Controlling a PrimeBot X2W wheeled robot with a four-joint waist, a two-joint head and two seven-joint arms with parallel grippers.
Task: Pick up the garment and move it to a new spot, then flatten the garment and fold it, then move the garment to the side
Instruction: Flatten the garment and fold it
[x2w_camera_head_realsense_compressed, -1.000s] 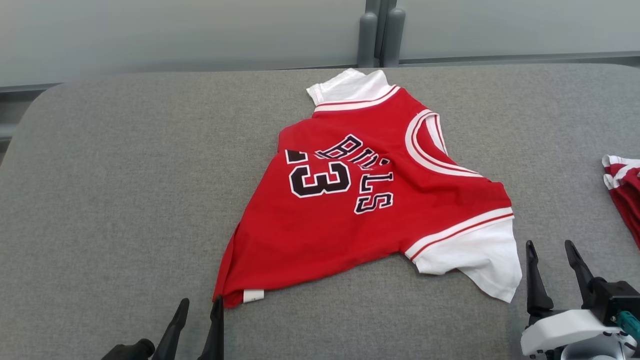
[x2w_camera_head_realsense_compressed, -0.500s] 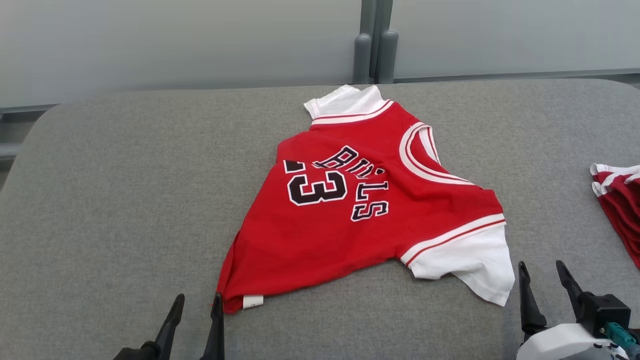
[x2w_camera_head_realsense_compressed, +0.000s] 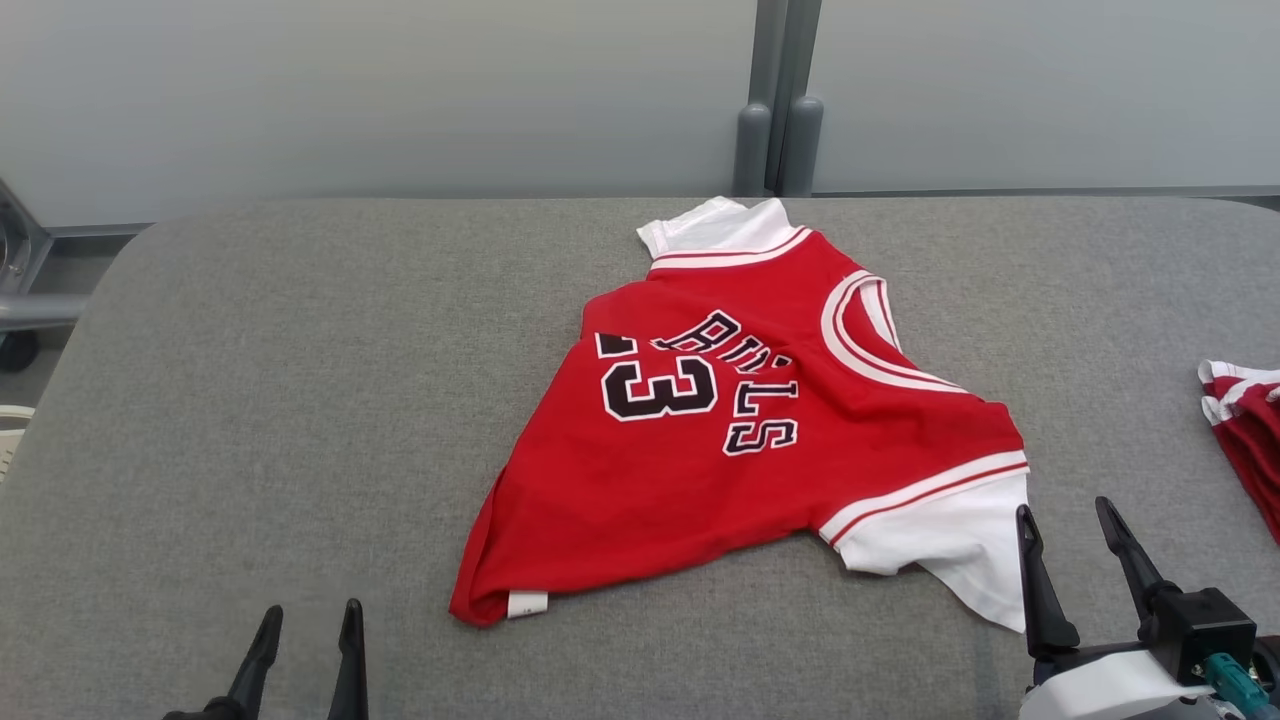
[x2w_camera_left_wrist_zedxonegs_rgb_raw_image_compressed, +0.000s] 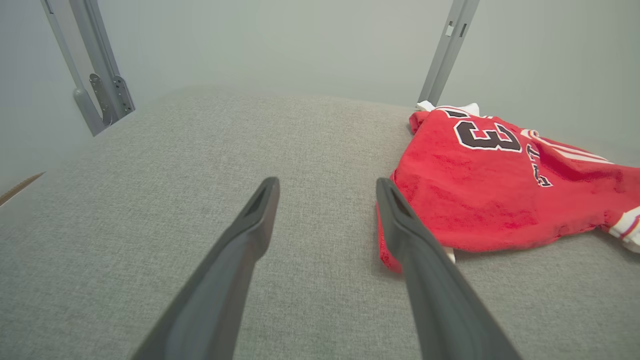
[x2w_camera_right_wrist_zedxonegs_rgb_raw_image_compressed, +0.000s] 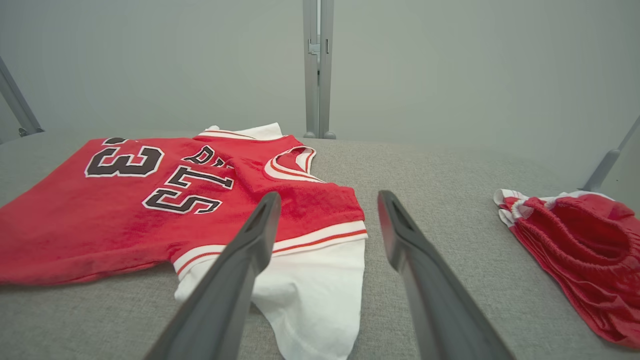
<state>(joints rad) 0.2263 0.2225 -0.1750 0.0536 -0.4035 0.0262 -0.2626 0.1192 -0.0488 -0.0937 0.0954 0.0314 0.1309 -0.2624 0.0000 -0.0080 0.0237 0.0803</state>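
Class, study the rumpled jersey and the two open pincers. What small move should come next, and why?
Probably ease the right pincer forward onto the white sleeve of the jersey: the pincer stands open and empty, and that sleeve lies just ahead of it.

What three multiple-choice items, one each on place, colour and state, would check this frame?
1. Where is the folded red cloth pile relative to the red basketball jersey with white sleeves on the grey fabric-covered table?
A) to the robot's right
B) on top of it
C) to the robot's left
2. What colour are the jersey's sleeves?
A) black
B) white
C) grey
3. How are the left gripper and right gripper?
A) both open, empty
B) left shut on the hem
C) right shut on a sleeve
Answers: A, the pile lies at the table's right edge; B, both sleeves are white beyond the striped trim; A, the fingers stand apart, gripping nothing.
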